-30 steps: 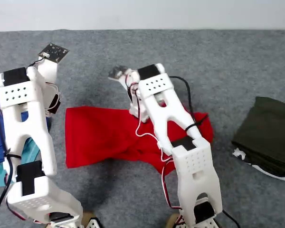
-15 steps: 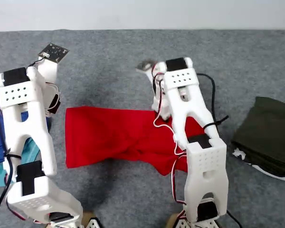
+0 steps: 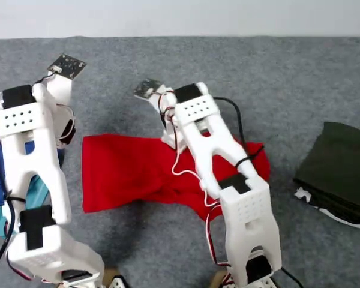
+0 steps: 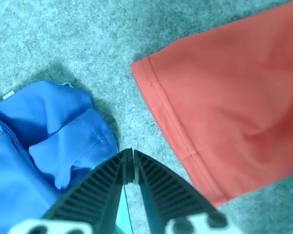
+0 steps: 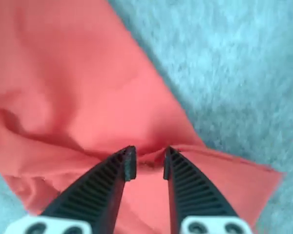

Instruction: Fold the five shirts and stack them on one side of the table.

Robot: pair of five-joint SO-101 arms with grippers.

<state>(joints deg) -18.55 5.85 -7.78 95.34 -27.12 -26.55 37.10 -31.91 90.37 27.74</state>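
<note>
Grey mat (image 3: 288,72) w/ rumpled red shirt (image 3: 126,171)

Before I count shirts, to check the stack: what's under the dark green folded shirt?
A white fabric edge pokes out beneath the dark green folded shirt; the rest of it is covered.

White arms (image 3: 33,156), black ribbed end effectors (image 4: 130,165)
</note>
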